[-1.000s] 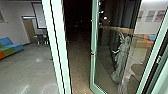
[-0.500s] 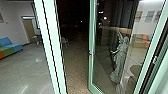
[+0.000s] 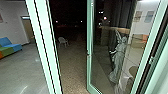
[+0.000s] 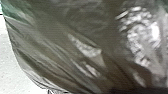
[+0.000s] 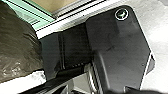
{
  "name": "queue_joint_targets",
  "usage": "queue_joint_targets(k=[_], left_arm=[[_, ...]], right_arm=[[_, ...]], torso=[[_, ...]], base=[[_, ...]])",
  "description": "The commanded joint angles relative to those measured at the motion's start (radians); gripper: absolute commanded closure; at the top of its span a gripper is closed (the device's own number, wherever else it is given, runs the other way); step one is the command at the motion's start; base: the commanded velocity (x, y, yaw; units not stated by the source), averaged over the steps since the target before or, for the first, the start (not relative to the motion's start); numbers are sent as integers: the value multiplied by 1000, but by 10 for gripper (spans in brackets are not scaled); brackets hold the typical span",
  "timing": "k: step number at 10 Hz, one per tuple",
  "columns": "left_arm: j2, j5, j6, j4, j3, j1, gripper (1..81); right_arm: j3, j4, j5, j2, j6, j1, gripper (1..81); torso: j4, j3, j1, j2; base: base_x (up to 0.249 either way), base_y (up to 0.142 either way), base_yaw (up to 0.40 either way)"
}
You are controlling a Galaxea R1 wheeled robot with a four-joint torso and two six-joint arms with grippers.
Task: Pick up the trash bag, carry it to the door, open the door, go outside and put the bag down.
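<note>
Sofa (image 3: 10,46): at the wall, far left of head view, well away from the route out, so it should not matter to the carry
Indoor floor (image 3: 21,67): bare stretch left of the post, inside the building
Green post (image 3: 41,47): leans across head view between room and doorway, likely just the wide lens and low look of the camera; marks the edge to steer off
Paved ground (image 3: 71,72): outside, straight through the gap, likely where the bag is meant to end up
Chair (image 3: 62,41): pale, out on the paving and well beyond the doorway, worth leaving room around
Glass door (image 3: 89,72): ajar, gap on its left side; needs to stay wide enough for base plus bag
Statue (image 3: 118,60): shows in the door glass, cannot tell if behind it or mirrored
Trash bag (image 4: 57,50): dark, shiny, near both wrists, beside the base; not set down outside yet. Likely carried close to the robot so it clears the frame; could snag there
Robot base (image 5: 117,40): near a pale green rail (image 5: 37,16), tight-looking fit, slow going advised
Left gripper: cannot tell if clenched on the bag or released
Right gripper: same, cannot tell
</note>
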Motion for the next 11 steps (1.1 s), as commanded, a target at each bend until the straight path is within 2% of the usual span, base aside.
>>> queue_joint_targets(k=[1,2,4,11], left_arm=[[0,56,6,3,-1,-58,811],[0,56,6,3,-3,-58,811],[-2,55,6,3,-1,-58,811],[-2,55,5,-6,-3,-58,811]], right_arm=[[4,6,-50,6,-1,51,10],[6,3,-50,8,-3,51,10],[7,3,-52,8,-5,51,10],[3,1,-52,11,-3,55,10]], torso=[[-96,0,0,0],[-5,0,0,0],[-32,0,0,0],[-34,0,0,0]], base=[[0,-90,0],[0,-90,0],[0,-90,0],[0,-91,0]])
